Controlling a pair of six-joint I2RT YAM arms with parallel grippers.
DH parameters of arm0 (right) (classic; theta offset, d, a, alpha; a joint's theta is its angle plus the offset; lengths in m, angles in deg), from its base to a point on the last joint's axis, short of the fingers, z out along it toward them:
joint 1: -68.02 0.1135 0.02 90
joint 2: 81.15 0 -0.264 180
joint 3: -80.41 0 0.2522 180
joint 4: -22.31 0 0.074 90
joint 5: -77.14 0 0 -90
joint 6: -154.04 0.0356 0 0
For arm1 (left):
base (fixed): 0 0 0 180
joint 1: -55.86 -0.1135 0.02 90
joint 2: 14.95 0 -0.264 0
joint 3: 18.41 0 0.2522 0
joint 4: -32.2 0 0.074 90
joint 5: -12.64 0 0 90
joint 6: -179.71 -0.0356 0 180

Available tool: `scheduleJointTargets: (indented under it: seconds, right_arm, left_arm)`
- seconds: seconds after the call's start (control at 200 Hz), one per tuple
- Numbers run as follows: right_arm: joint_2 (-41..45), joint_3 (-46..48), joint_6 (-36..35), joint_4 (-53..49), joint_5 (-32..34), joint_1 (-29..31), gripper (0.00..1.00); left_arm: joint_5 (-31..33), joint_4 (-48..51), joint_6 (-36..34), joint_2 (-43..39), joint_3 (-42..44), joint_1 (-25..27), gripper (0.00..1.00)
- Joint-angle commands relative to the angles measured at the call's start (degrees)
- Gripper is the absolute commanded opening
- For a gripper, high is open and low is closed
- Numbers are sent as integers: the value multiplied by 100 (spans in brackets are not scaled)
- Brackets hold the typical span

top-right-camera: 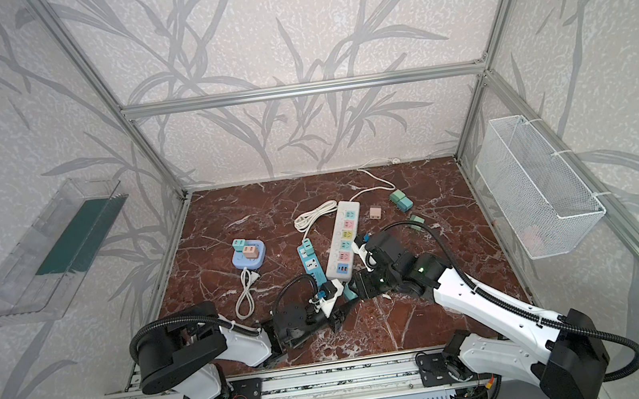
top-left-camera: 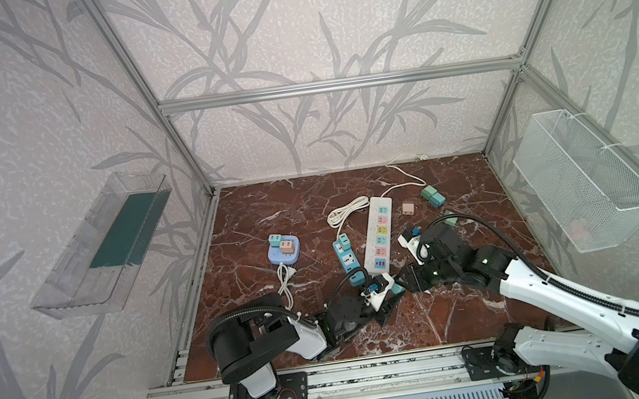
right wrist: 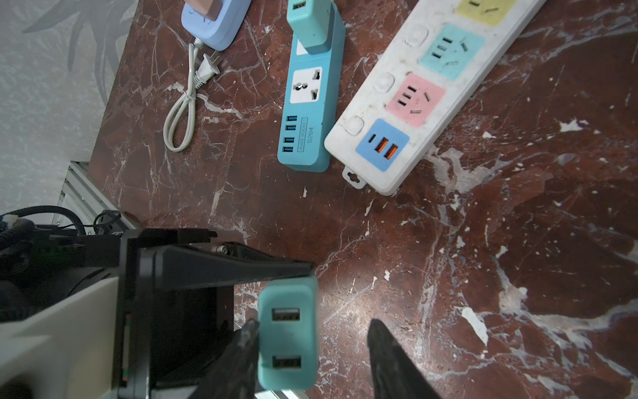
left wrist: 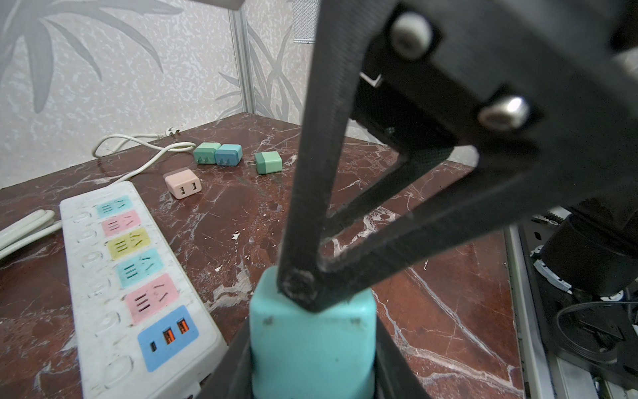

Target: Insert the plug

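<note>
Teal plug (left wrist: 310,342) in left tool (left wrist: 312,328)

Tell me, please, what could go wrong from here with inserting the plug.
1. The left claw pinches the turquoise two-port USB charger cube while the right claw stands open around it, one finger touching; a nudge might twist or drop it.
2. The long white plastic power strip lies unheld; pressing the plug in might slide it.
</note>
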Motion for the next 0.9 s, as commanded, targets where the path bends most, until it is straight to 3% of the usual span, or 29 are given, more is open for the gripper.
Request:
scheduleJointTargets:
  seconds: [0.0,0.255,0.53,0.605,0.655,0.71,0.795,0.895]
  right_arm:
    - [-133,-108,40,111,-5,91,50]
    - [-329,-62,91,200,-19,203,44]
    - [-206,-140,92,199,-62,208,21]
    - [-188,-201,84,192,-132,208,18]
    - [-187,-232,85,183,-116,208,17]
    - [-201,-267,92,198,-70,208,17]
    - [-214,-366,75,173,127,215,16]
    - [-275,-578,62,148,493,230,15]
  left_arm:
    - [-26,-343,-154,56,-87,23,20]
    - [-9,-336,-192,23,-117,20,20]
    - [283,-374,-270,-121,-25,21,25]
    - [348,-327,-303,-202,1,20,39]
    - [447,-304,-275,-246,14,20,62]
    - [599,-384,-218,-293,64,20,78]
    - [958,-666,-44,-518,306,27,86]
    - [1875,-625,417,-1203,691,20,88]
